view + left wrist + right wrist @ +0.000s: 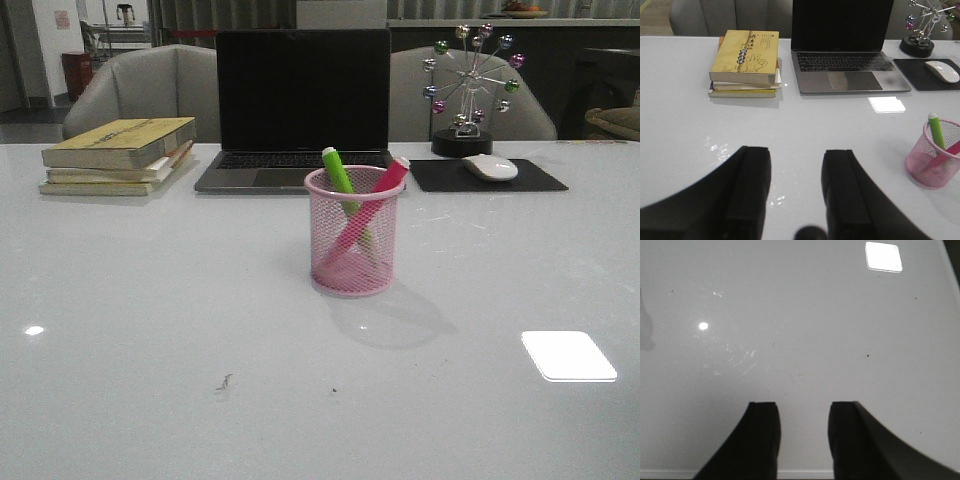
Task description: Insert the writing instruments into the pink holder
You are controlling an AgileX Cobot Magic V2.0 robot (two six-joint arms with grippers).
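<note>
Both jaws stood parted with nothing between them: the left gripper (796, 192) hung over bare table (120, 300) surface, its two dark fingers (754, 190) spread apart, and the right gripper (802, 440) likewise hovered with fingers (762, 440) separated above an unoccupied stretch of the white tabletop. Neither arm appeared in the front view. The pink holder (352, 245) stood upright near the middle of the table, slightly toward the far edge, well apart from either gripper. Inside it were both markers, crossed against each other: the green marker (340, 172) leaned with its pale cap poking up over the rim on the left side, and the pink marker (385, 183) slanted the other way, its upper end resting on the rim at the right. In the left wrist view the holder (932, 160) sat off to one side with the green marker (937, 131) sticking out of it. Along the far edge of the table lay a stack of books (118, 155) toward the left corner, an open laptop (300, 110) with a dark screen at the centre, and a black mouse pad (487, 176) carrying a white mouse (489, 167) to the right. Behind the pad stood a small ferris-wheel ornament (466, 90).
</note>
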